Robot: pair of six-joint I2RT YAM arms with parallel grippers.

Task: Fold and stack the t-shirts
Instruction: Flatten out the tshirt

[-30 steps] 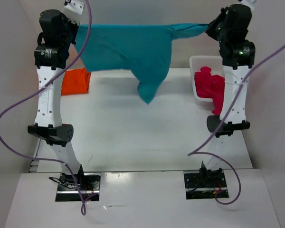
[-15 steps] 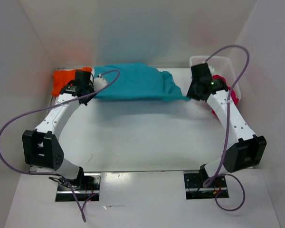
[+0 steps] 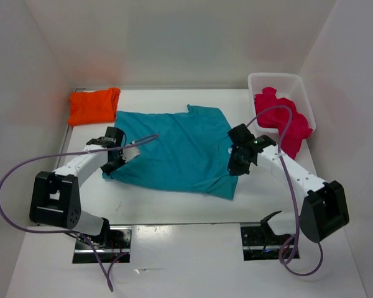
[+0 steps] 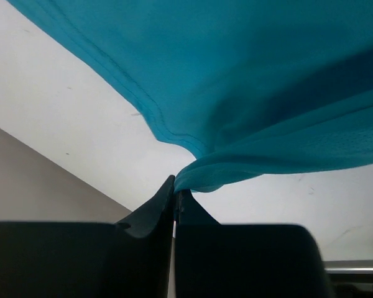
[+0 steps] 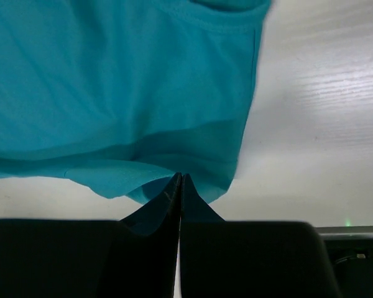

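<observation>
The teal t-shirt (image 3: 174, 149) lies spread across the middle of the table, collar toward the right. My left gripper (image 3: 132, 153) is shut on the shirt's left edge, low over the table. In the left wrist view a fold of the teal cloth (image 4: 248, 93) runs into the shut left gripper (image 4: 176, 188). My right gripper (image 3: 232, 162) is shut on the shirt's right edge. The right wrist view shows teal cloth (image 5: 112, 81) pinched in the right gripper (image 5: 179, 179). The orange t-shirt (image 3: 93, 106) lies folded at the back left. The pink-red t-shirt (image 3: 281, 119) is bunched in the basket.
A white basket (image 3: 275, 77) stands at the back right against the wall. White walls enclose the table on the left, back and right. Purple cables loop from both arms over the near part of the table.
Both arms have come down from high up and pulled toward the near side. The teal shirt went from hanging stretched in the air to lying spread on the table.
</observation>
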